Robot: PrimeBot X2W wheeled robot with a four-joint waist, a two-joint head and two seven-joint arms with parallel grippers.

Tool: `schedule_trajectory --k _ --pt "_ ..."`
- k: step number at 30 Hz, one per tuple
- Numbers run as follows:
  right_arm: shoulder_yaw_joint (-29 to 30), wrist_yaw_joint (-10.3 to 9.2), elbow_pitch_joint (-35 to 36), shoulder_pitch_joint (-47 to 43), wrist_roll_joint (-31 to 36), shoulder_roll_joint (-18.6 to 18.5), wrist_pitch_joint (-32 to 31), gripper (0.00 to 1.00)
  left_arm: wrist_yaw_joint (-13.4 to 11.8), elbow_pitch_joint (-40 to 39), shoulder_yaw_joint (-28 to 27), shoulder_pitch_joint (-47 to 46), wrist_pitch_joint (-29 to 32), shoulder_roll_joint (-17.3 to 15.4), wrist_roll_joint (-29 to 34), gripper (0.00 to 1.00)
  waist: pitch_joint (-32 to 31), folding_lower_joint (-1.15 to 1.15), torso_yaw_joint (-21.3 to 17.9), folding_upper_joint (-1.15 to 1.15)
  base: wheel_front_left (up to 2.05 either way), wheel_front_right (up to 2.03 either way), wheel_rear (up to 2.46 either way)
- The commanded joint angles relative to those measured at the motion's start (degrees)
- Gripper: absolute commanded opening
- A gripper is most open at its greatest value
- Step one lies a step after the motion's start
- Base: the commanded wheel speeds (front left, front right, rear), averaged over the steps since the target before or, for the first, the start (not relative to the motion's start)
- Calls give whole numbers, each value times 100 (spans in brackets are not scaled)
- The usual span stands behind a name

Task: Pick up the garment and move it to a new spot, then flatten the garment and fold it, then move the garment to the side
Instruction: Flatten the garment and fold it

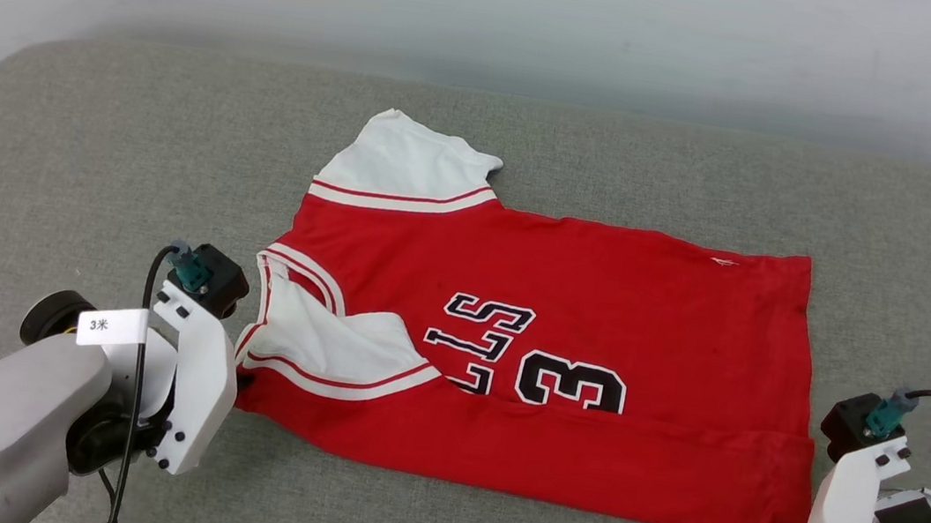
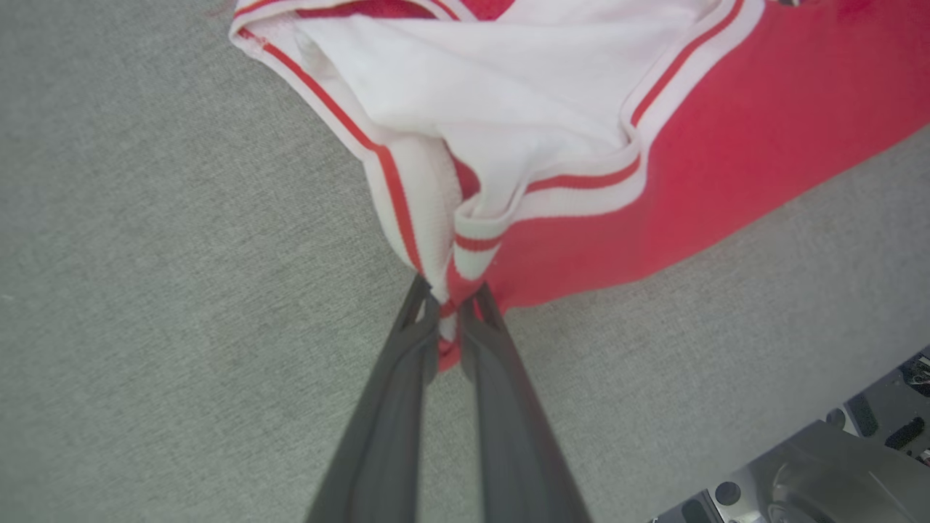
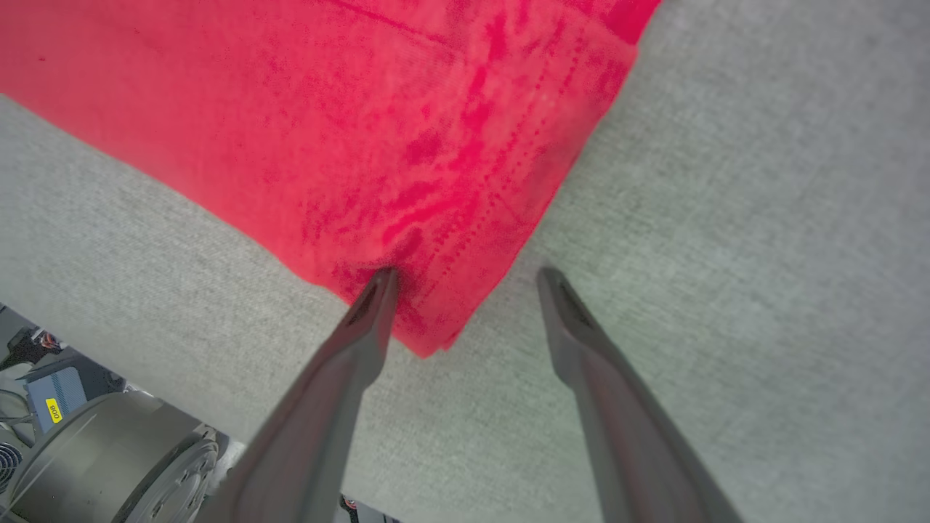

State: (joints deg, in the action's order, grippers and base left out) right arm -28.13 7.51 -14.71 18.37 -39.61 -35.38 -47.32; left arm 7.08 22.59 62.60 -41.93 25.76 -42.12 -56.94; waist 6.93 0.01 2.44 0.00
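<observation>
At the near left, the near-left corner of the garment (image 1: 601, 314) is being clamped by the left gripper (image 2: 449, 305). Its two dark fingers are being pressed together on a bunch of white trim with red stripes. At the near right, the right gripper (image 3: 468, 280) is being held at the near-right corner of the hem with its fingers apart. One fingertip is touching the red cloth, and the other is being rested on the grey padded surface (image 1: 87, 162) just beside that corner.

The garment is being spread on this surface, about in its middle, between the two grippers. It is a red jersey with white short sleeves and red-and-white striped trim. Its near edge is being folded over toward the far side as a long red strip (image 1: 548, 454), by which part of the black, white-outlined letters (image 1: 481, 335) and of the figure 3 (image 1: 570, 383) is being covered. The near sleeve (image 1: 332, 338) is being laid inward on the chest, beside the striped collar (image 1: 296, 267). The far sleeve (image 1: 407, 161) is being stretched out to the far side.

The long axis is running left to right: the collar is pointing left, the hem (image 1: 805, 356) right. Behind the surface a pale wall (image 1: 497, 8) is being seen.
</observation>
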Motion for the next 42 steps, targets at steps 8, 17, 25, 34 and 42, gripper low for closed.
schedule_trajectory --k 8,17,25,34,42 --pt "-700 -5 -944 40 23 387 271 100 11 21 9 -109 -64 45 17 0 172 -1 92 0 0 0 0" --pt "-1128 -4 -1087 372 -211 282 831 0 11 161 18 90 -175 96 -91 0 105 -1 39 0 0 0 0" --pt "-1133 -6 -773 373 -537 -168 1424 0 -12 159 -19 398 -374 -43 -236 0 -310 -1 -21 0 0 0 0" --pt "-832 -6 -107 -68 -682 -625 1524 0 -174 -322 20 838 -448 -425 -349 0 -592 -1 -64 0 0 0 0" --pt "-333 -8 410 -763 -594 -903 1392 0 -419 -746 38 1291 -519 -712 -529 0 -576 -1 -60 0 0 0 0"
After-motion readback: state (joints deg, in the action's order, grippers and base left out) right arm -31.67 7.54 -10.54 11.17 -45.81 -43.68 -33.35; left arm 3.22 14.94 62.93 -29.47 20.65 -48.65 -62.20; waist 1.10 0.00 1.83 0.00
